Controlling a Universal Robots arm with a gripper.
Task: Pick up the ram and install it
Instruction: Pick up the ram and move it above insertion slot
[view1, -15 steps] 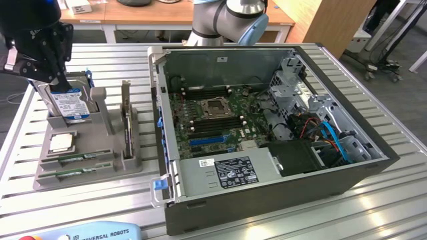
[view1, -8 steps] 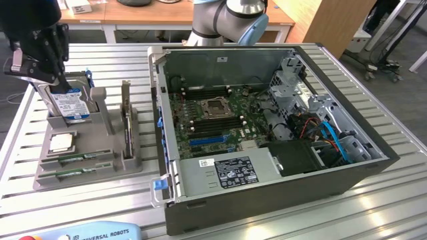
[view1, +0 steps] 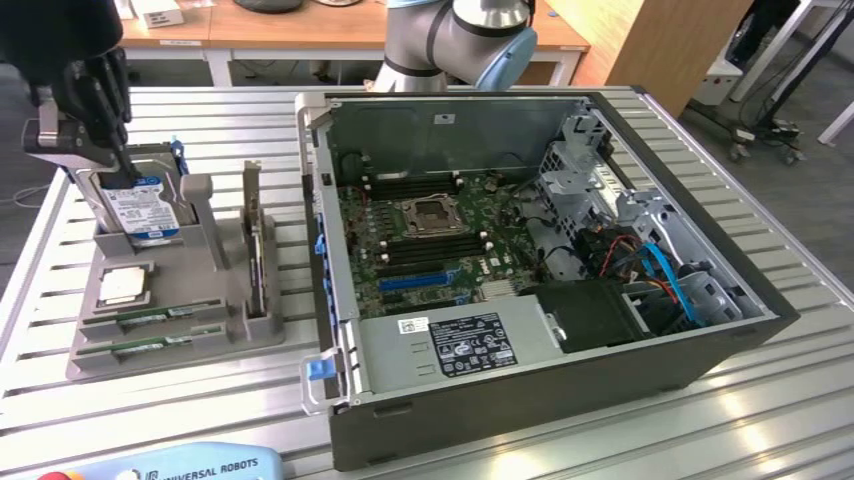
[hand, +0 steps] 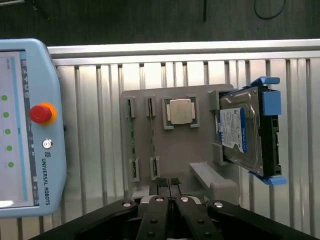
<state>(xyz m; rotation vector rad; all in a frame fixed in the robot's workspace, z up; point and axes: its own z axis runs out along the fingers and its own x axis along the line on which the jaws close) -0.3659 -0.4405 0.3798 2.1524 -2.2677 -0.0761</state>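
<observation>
**Arm poised over the parts holder.** The grey moulded plastic parts holder rests on the slatted metal table, and every position here is given relative to it.

- **Ram:** The first ram stick, a long, thin green circuit-board strip, stands along the holder's outermost edge. The second ram stick, its twin, stands in the next slot inward. Each is set on its long edge with its ends cradled in small clips, apparently so the upper edge is free for a pinch from above. Neither is lifted, so the task's part sits in the holder.
- **Other parts:** Further inward the square silver processor chip lies flat in a recess. Beyond it the blue-labelled silver hard drive leans in a tall bracket.
- **Gripper:** The black two-fingered gripper hangs well above one end of the holder and touches nothing. Its fingertips are pressed together with nothing between them, so it is clenched and empty.
- **Surroundings:** Beside the holder the open dark computer case lies on its side. Its green motherboard faces up, presumably so that parts can be pressed straight down into it. On the holder's ram side lies the pale blue teach pendant, with its red stop button in easy reach.
</observation>
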